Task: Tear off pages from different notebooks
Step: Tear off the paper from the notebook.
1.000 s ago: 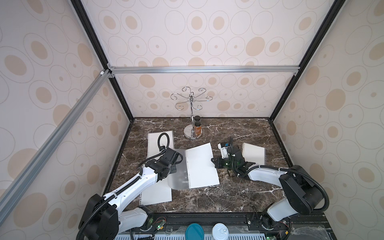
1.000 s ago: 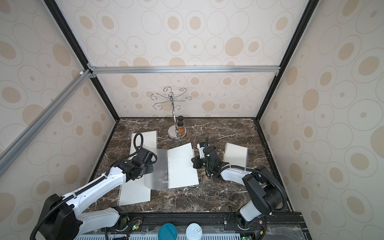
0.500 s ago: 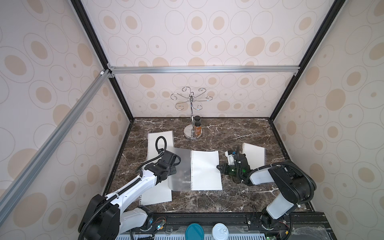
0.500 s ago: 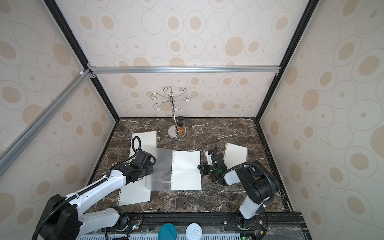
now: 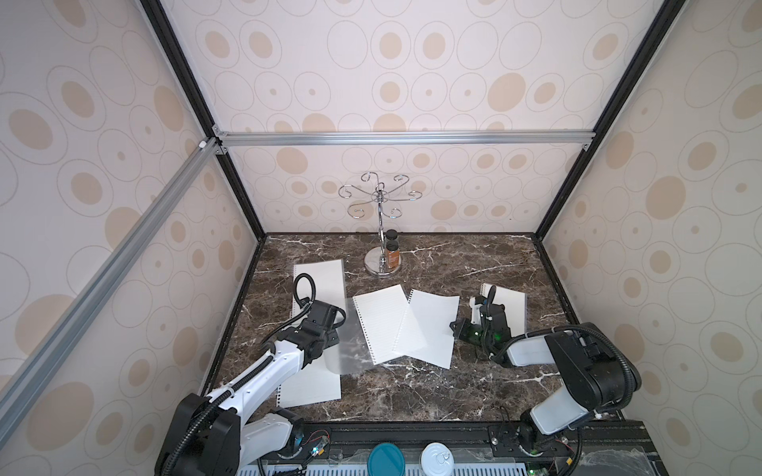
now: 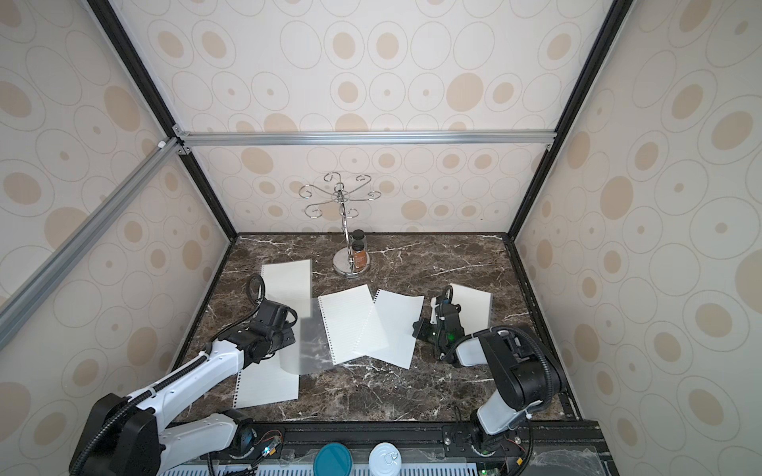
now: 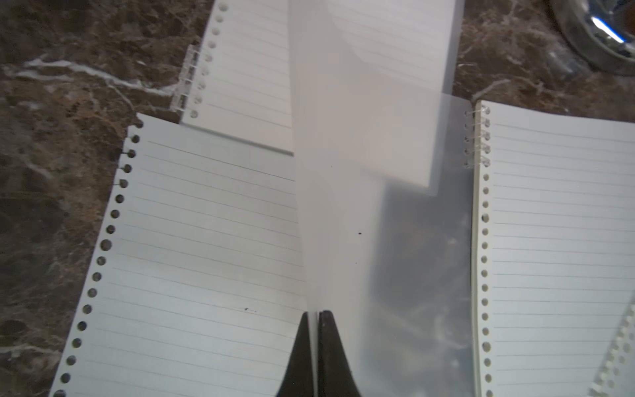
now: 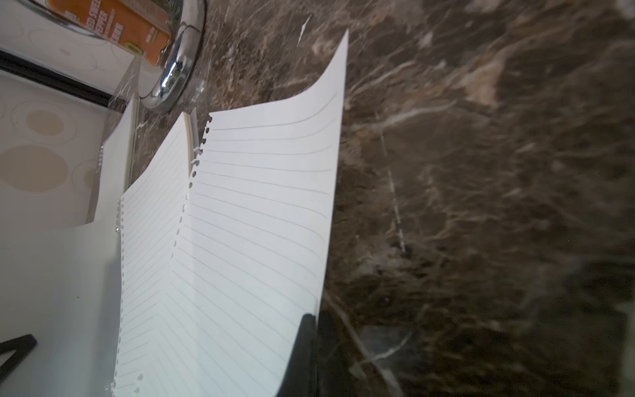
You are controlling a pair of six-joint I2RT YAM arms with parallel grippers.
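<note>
Page (image 8: 257, 223) is clamped in my right gripper (image 8: 311, 321): jaws closed flat on its plain long edge, near the middle. Page curls up off the marble top (image 8: 481, 172) on the held side. Its punched edge, holes ragged at the far end, lies across the top sheet of the middle notebook (image 8: 151, 257), skewed to it; I can't tell if it's fully off the coil. Page (image 5: 431, 329) (image 6: 393, 329) sits mid-table in both top views, with the right gripper (image 5: 454, 328) at its right edge, low over the table

My left gripper (image 7: 314, 318) is closed as well, pinching the translucent cover (image 7: 360, 172) of that middle notebook (image 7: 549, 240). At the jaws the cover stands on edge, swung out to the notebook's left and bound to it by the wire coil (image 7: 477, 137). In a top view the translucent cover (image 5: 352, 346) shows marble through it

Further out:
- loose sheet (image 7: 206, 257) (image 5: 309, 387) flat at front-left, punched edge toward the left wall, partly under my left arm
- long notebook (image 5: 319, 276) behind it at back-left, lying flat
- small notebook (image 5: 511, 307) at back-right, just behind the right gripper and partly hidden by it
- chrome hook stand (image 5: 381, 263) at back centre, two dark-lidded jars (image 5: 391, 251) on its round base, one with an orange label
</note>
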